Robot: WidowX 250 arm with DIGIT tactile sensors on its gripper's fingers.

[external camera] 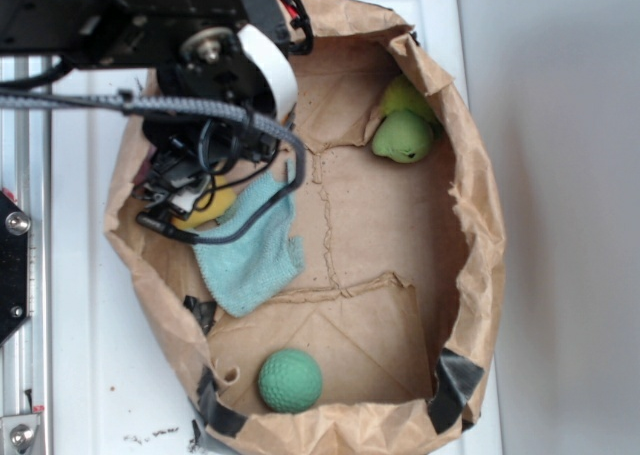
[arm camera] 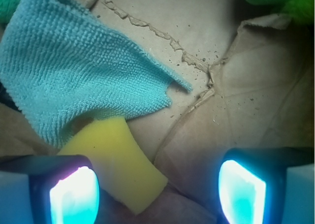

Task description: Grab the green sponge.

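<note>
In the wrist view, the hand [arm camera: 157,184] stands wide open and empty, its two lit pads at the near edge of the picture. The green sponge [arm camera: 115,160] (yellow in fact) lies just beside the left pad [arm camera: 74,194], off-centre to the left between the jaws. Its long axis appears to run diagonally from near right to far left. It is a smooth, soft foam block, slightly flared. Its far end is tucked under the teal cloth [arm camera: 74,66], a woven, nubbly fabric with a frayed corner. Judgement: the hand needs a small leftward shift before closing. Farther off lies creased brown paper [arm camera: 246,86], the bag floor.
</note>
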